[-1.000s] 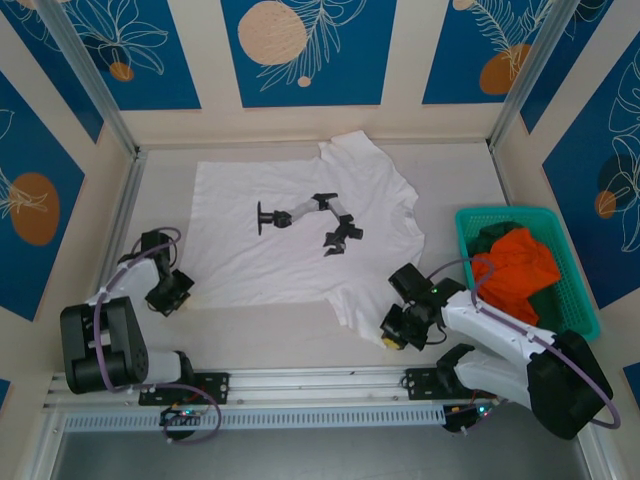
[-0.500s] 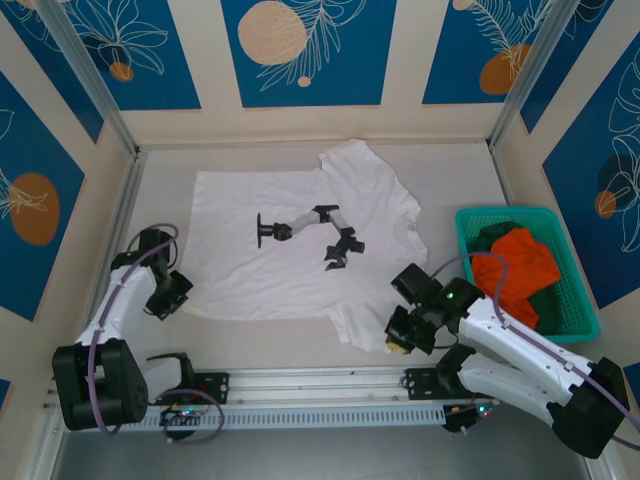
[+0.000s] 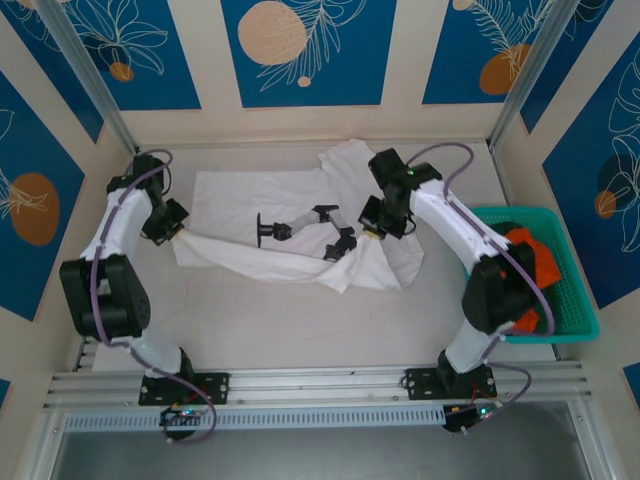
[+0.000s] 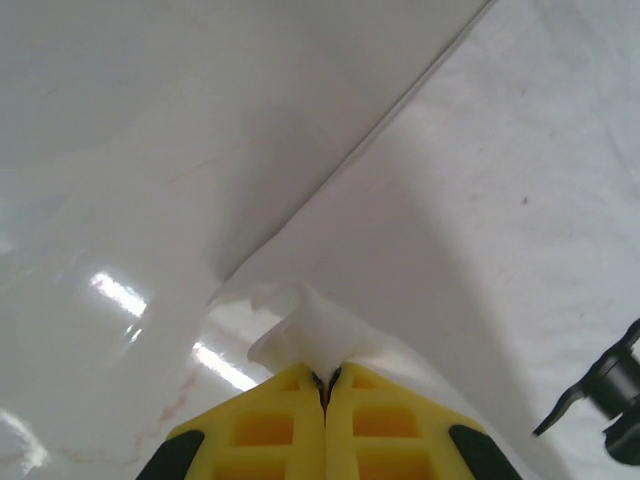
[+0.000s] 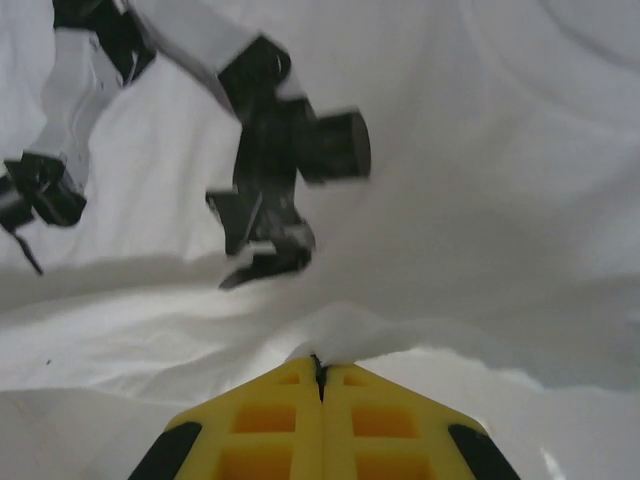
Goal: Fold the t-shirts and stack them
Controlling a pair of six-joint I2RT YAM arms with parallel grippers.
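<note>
A white t-shirt (image 3: 235, 192) with a black robot-arm print (image 3: 300, 222) lies across the middle of the table, its near edge lifted and pulled back over itself. My left gripper (image 3: 176, 231) is shut on the left corner of that edge; the pinched cloth (image 4: 300, 335) bunches above the yellow fingertips (image 4: 290, 420). On the right, my right gripper (image 3: 372, 231) is shut on the other corner, and white cloth (image 5: 350, 335) folds out of its jaws just below the print (image 5: 285, 160). An orange t-shirt (image 3: 530, 258) and a dark green one (image 3: 503, 233) lie crumpled in the basket.
A teal lattice basket (image 3: 572, 318) stands at the right edge of the table, partly behind my right arm. Cream walls with blue panels close in the table at the back and both sides. A metal rail (image 3: 320, 385) runs along the near edge.
Both grippers have swept from the near part of the table toward the back, dragging the white t-shirt's near edge with them and doubling it over. The jaws stayed shut.
</note>
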